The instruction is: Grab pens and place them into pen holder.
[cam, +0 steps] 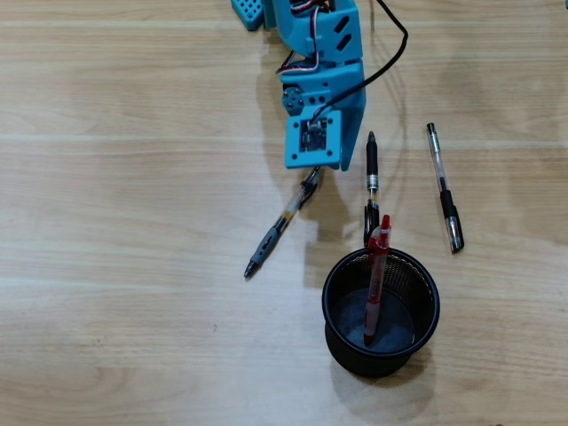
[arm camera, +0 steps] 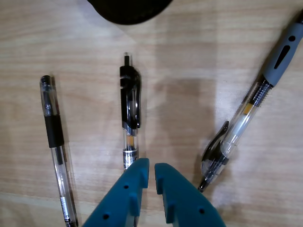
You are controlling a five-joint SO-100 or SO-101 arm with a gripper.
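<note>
Wooden table (cam: 115,222), pale grain, carries the whole lot; items listed left to right as the overhead view shows them.

1. Grey pen (cam: 282,224) with yellow showing in its clear barrel: lies flat, slanted, grey grip end at 7 o'clock, clip end at 1 o'clock just under my arm. In the wrist view it sits at the right (arm camera: 246,118).

2. My blue arm (cam: 319,80): reaches in from 12 o'clock. My pincer (arm camera: 151,172) shows only in the wrist view, entering from 6 o'clock; its two blue fingers (arm camera: 135,182) stand almost together with a thin slit between them, clenched on nothing, tips beside the middle of the black pen.

3. Black pen (cam: 371,177): flat, lengthwise from 12 to 6 o'clock, lower end near the holder's rim. Wrist view centre (arm camera: 130,109).

4. Pen holder (cam: 335,311): round black mesh cup, at 6 o'clock from my arm. Only its dark edge (arm camera: 128,9) shows at 12 o'clock in the wrist view.

5. Red pen (cam: 377,275): stands inside the holder, leaning, top end over the rim at 12 o'clock.

6. Clear pen (cam: 444,191) with black grip: flat, apart from the others, at 1 o'clock from the holder. Wrist view left (arm camera: 54,142).
</note>
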